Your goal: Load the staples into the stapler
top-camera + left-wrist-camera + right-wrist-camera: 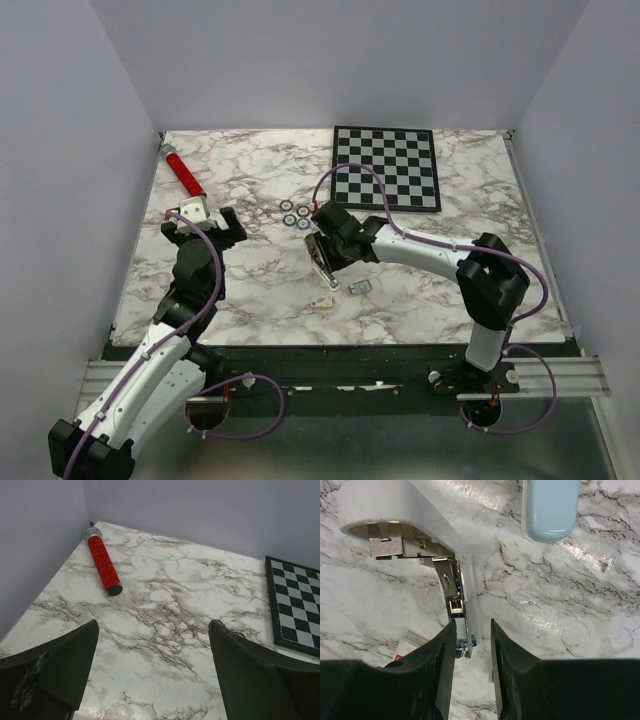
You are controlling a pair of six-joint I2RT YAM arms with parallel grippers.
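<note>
The stapler lies swung open at mid-table. In the right wrist view its white underside with the metal inside is at the upper left, and a separate light blue object is at the upper right. My right gripper is open a narrow way. Its fingers straddle the stapler's metal rail, which lies against the left finger, with a gap to the right finger. The staples lie on the table just right of that gripper. My left gripper is open and empty, far left of the stapler.
A small cream box lies near the front edge. A red glitter tube lies at the back left. A chessboard is at the back right. Several small rings sit behind the stapler.
</note>
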